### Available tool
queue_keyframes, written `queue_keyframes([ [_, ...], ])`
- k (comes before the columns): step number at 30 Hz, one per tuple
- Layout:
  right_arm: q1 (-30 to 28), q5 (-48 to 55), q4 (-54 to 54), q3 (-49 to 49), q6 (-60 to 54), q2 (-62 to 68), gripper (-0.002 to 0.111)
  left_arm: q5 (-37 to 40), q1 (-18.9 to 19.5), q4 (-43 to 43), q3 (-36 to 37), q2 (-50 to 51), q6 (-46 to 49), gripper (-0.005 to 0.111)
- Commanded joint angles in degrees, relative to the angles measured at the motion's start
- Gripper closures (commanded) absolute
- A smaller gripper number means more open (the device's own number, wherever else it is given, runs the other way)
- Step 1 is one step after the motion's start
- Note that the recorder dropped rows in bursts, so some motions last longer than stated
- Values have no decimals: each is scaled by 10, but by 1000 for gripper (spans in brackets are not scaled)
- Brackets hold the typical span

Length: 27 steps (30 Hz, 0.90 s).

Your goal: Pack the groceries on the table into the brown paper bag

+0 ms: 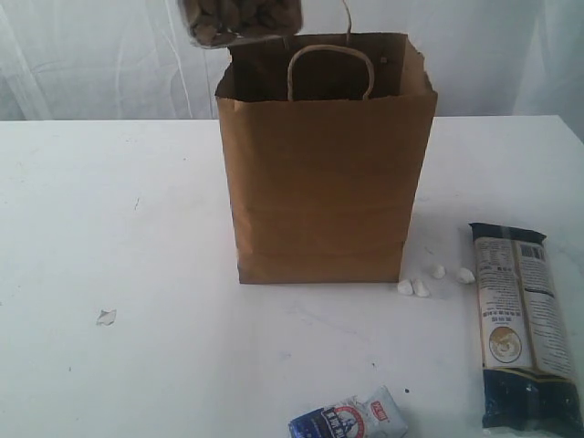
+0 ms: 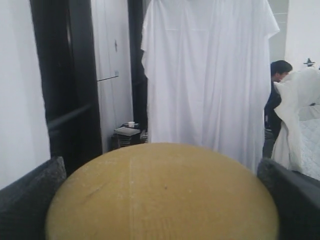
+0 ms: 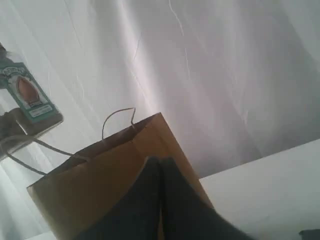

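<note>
One tall, upright kraft-brown paper bag [image 1: 321, 187]

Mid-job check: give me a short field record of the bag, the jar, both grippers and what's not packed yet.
bag: brown paper bag upright, mouth open
jar: clear jar in the air by the bag's top left corner, exterior view
left gripper: spread wide around the clear jar at its tan lid
right gripper: shut, empty, near the bag
unpacked: long dark packet, small blue-white packet
</note>
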Motion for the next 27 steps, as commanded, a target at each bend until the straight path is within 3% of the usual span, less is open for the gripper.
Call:
queue_keyframes([
  [1, -5, -41, -11, -4, 55, 44, 108, 54, -31, -37, -4, -11, 41, 107],
  [14, -5, -76, -252, -4, 174, 87, 108, 54, -48, -37, -4, 14, 130, 107],
  [27, -5, -87, -375, -4, 254, 87, 108, 54, -48, 11, -4, 21, 151, 107],
])
